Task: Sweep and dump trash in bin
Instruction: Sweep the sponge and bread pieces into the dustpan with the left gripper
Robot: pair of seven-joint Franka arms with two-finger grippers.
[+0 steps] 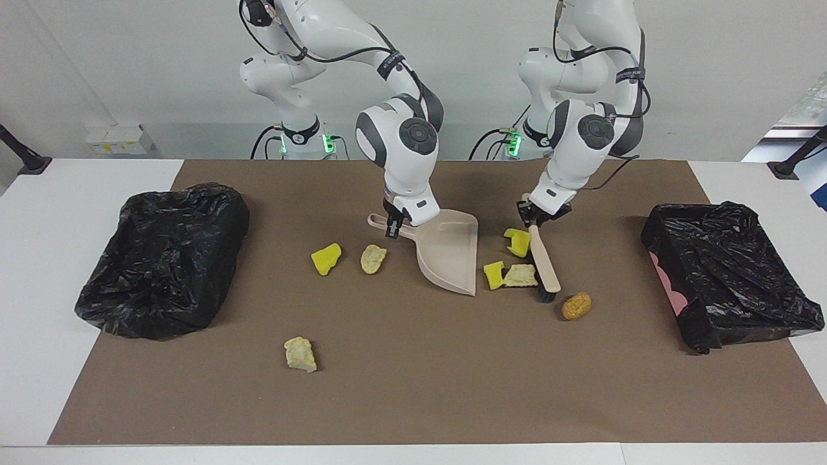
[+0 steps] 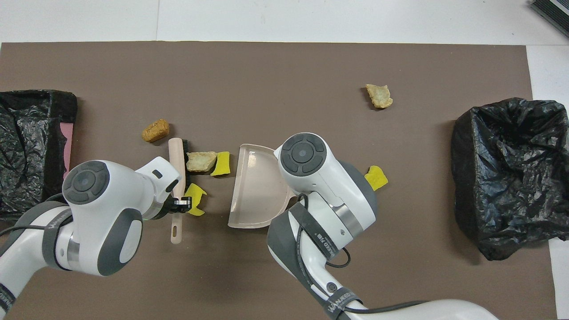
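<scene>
**Brush and dustpan held among scattered scraps**

The left gripper (image 1: 535,216) clamps the beige brush (image 1: 544,263) by its handle; its long axis runs away from the robots, with the black bristles farthest from them. The right gripper (image 1: 395,224) grips the handle of the smooth plastic dustpan (image 1: 450,258), whose mouth faces the brush. Crumbly trash (image 1: 519,276) lies between them on the brown mat (image 1: 413,387).
</scene>
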